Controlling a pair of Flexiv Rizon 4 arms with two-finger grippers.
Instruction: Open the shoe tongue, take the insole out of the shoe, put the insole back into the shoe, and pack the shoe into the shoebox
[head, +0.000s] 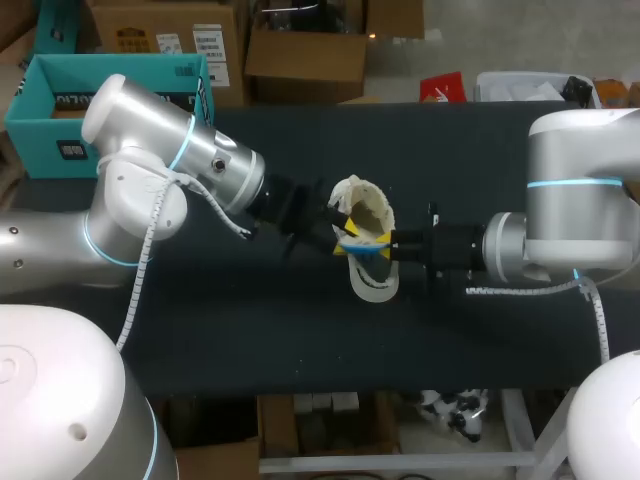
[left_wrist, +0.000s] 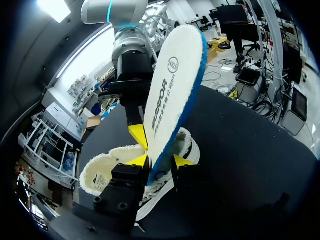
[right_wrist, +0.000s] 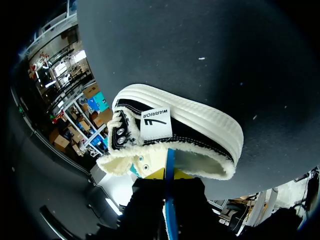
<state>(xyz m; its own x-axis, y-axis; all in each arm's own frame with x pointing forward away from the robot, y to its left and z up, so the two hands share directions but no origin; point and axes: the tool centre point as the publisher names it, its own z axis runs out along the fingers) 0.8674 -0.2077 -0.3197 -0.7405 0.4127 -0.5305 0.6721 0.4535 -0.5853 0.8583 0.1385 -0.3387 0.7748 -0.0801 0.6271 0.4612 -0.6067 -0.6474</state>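
A black canvas shoe (head: 374, 286) with cream fleece lining and a white ribbed sole lies mid-table between my two grippers. The white insole (left_wrist: 172, 85) with a blue edge stands upright, its lower end in the shoe's opening (left_wrist: 100, 172). My right gripper (right_wrist: 169, 175) is shut on the insole's blue edge (right_wrist: 170, 159), just above the shoe (right_wrist: 200, 125). My left gripper (left_wrist: 159, 161) is open, one yellow tip on either side of the insole's lower end. In the head view the left gripper (head: 338, 232) and right gripper (head: 386, 250) meet at the insole (head: 362, 246).
A teal open box (head: 60, 110) stands at the far left end of the black table (head: 480, 160), behind my left arm. Bare black tabletop lies in front of and behind the shoe.
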